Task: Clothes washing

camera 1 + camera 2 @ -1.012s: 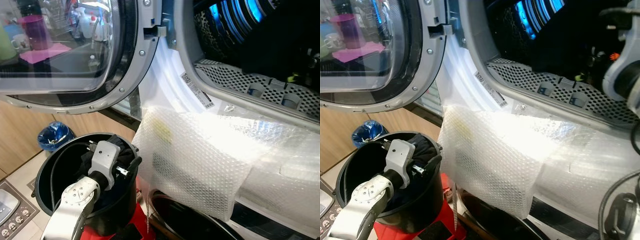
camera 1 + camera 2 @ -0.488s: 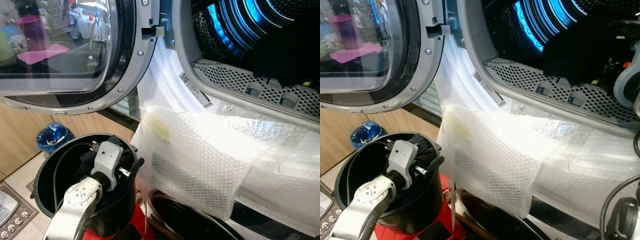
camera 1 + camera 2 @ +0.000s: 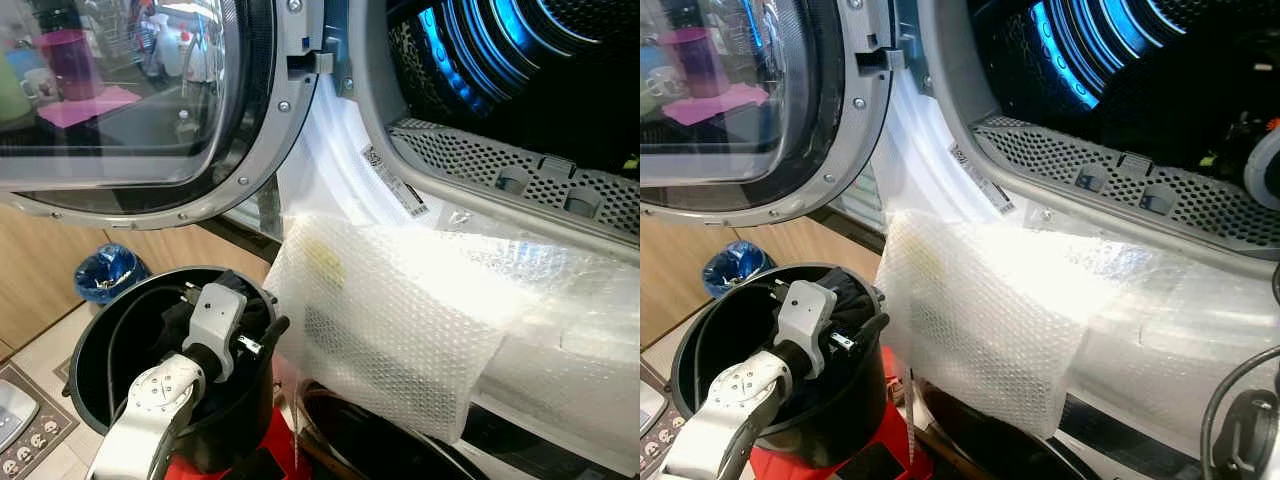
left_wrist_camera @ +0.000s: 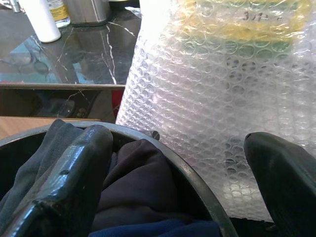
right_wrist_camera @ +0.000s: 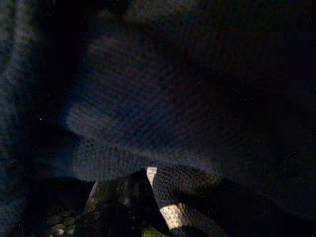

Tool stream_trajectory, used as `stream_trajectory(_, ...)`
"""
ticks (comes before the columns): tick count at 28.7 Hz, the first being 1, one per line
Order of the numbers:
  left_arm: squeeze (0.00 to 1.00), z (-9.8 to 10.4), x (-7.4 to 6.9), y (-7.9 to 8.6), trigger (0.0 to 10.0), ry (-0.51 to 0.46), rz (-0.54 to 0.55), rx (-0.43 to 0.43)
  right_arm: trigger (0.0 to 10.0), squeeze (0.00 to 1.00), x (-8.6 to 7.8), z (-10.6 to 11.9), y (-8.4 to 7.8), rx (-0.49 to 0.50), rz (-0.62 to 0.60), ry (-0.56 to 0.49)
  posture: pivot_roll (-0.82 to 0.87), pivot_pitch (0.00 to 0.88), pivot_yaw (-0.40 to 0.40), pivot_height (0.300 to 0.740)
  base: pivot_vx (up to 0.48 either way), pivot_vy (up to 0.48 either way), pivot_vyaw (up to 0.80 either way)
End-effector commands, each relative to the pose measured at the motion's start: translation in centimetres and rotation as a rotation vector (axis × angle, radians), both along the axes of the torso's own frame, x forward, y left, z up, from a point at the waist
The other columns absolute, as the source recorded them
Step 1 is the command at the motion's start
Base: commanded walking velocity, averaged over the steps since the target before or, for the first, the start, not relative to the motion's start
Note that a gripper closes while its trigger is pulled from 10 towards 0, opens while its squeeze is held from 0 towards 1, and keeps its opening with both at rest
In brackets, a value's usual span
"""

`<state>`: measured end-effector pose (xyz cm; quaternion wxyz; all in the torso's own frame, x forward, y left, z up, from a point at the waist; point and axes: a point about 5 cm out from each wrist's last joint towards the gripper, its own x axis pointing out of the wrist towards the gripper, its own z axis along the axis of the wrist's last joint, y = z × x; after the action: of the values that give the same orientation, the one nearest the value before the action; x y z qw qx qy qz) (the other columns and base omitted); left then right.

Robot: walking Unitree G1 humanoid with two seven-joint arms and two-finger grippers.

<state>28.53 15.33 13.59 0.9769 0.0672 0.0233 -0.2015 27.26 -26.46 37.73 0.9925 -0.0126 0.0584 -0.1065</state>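
Open washer drum (image 3: pixel 520 70) glows blue — left hand (image 4: pixel 177 197) spread over bucket's (image 3: pixel 100 330) dark clothes (image 4: pixel 138 192).

Head views are bright and pretty sharp. Strong glare blows out the bubble wrap (image 3: pixel 400 320) draped over the washer front, nearly pure white in spots. Blue light streaks glow inside the drum (image 3: pixel 520 60), which otherwise falls into deep shadow. The door glass (image 3: pixel 110 90) carries reflections. The left wrist view is well lit, with its near black fingers (image 4: pixel 64 182) soft and out of focus. The right wrist view is very dark and grainy, with only knitted fabric (image 5: pixel 163 128) faintly made out.
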Motion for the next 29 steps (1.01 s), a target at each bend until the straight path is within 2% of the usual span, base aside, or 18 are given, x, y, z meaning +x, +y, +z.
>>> stream_trajectory(1, 0.0, -0.6, -0.2, 0.1, 10.0, 0.036, -0.006, 0.01, 0.0, 0.0, -0.4, 0.7, -0.2, 0.012, -0.021, -0.036, -0.19, 0.096, 0.011, 0.74, 0.0, 0.0, 0.0)
stream_trajectory(5, 0.0, -0.6, -0.2, 0.1, 10.0, 0.037, -0.009, 0.01, 0.0, 0.0, -0.4, 1.0, 0.2, 0.012, 0.008, -0.051, -0.19, 0.097, 0.012, 0.74, 0.0, 0.0, 0.0)
stream_trajectory(6, 0.0, -0.6, -0.2, 0.1, 10.0, 0.037, -0.009, 0.01, 8.6, 0.0, -0.4, 1.1, 0.3, 0.002, 0.011, -0.051, -0.2, 0.096, 0.012, 0.74, 0.0, 0.0, 0.0)
stream_trajectory(7, 0.0, -0.6, -0.2, 0.1, 10.0, 0.037, -0.01, 0.01, 10.0, 0.0, -0.4, 1.1, 0.3, 0.011, 0.01, -0.053, -0.2, 0.096, 0.012, 0.74, 0.0, 0.0, 0.0)
stream_trajectory(14, 0.0, -0.6, -0.2, 0.0, 10.0, 0.038, -0.014, 0.01, 10.0, 0.0, -0.4, 1.6, -0.3, 0.046, -0.019, -0.083, -0.2, 0.097, 0.012, 0.74, 0.0, 0.0, 0.0)
stream_trajectory(15, 0.0, -0.6, -0.2, 0.0, 10.0, 0.038, -0.014, 0.01, 1.6, 0.0, -0.4, 1.6, -0.3, 0.049, -0.022, -0.086, -0.19, 0.097, 0.01, 0.74, 0.0, 0.0, 0.0)
stream_trajectory(17, 0.0, -0.6, -0.3, 0.0, 10.0, 0.039, -0.014, 0.009, 2.0, 0.0, -0.2, 1.8, -0.1, 0.045, -0.011, -0.089, -0.19, 0.097, 0.01, 0.74, 0.0, 0.0, 0.0)
stream_trajectory(18, 0.0, -0.6, -0.3, 0.0, 10.0, 0.039, -0.014, 0.008, 10.0, 0.0, -0.1, 2.1, 0.0, 0.051, -0.002, -0.095, -0.19, 0.097, 0.01, 0.74, 0.0, 0.0, 0.0)
stream_trajectory(20, 0.0, -0.6, -0.3, -0.1, 10.0, 0.04, -0.015, 0.008, 10.0, 0.0, 0.2, 2.5, 0.1, 0.067, 0.004, -0.101, -0.19, 0.099, 0.009, 0.74, 0.0, 0.0, 0.0)
stream_trajectory(24, 0.0, -0.6, -0.2, -0.1, 10.0, 0.041, -0.017, 0.006, 10.0, 0.0, 1.1, 3.7, -0.3, 0.22, -0.01, -0.099, -0.19, 0.097, 0.008, 0.74, 0.0, 0.0, 0.0)
stream_trajectory(28, 0.0, -0.6, -0.2, -0.2, 10.0, 0.039, -0.017, 0.007, 10.0, 0.0, 0.8, 7.6, -2.7, 0.211, -0.215, -0.354, -0.19, 0.099, 0.01, 0.74, 0.0, 0.0, 0.0)
stream_trajectory(29, 0.0, -0.6, -0.2, -0.2, 10.0, 0.037, -0.014, 0.007, 10.0, 0.0, 1.0, 7.8, -2.0, 0.132, -0.199, -0.366, -0.18, 0.098, 0.003, 0.74, 0.0, 0.0, 0.0)
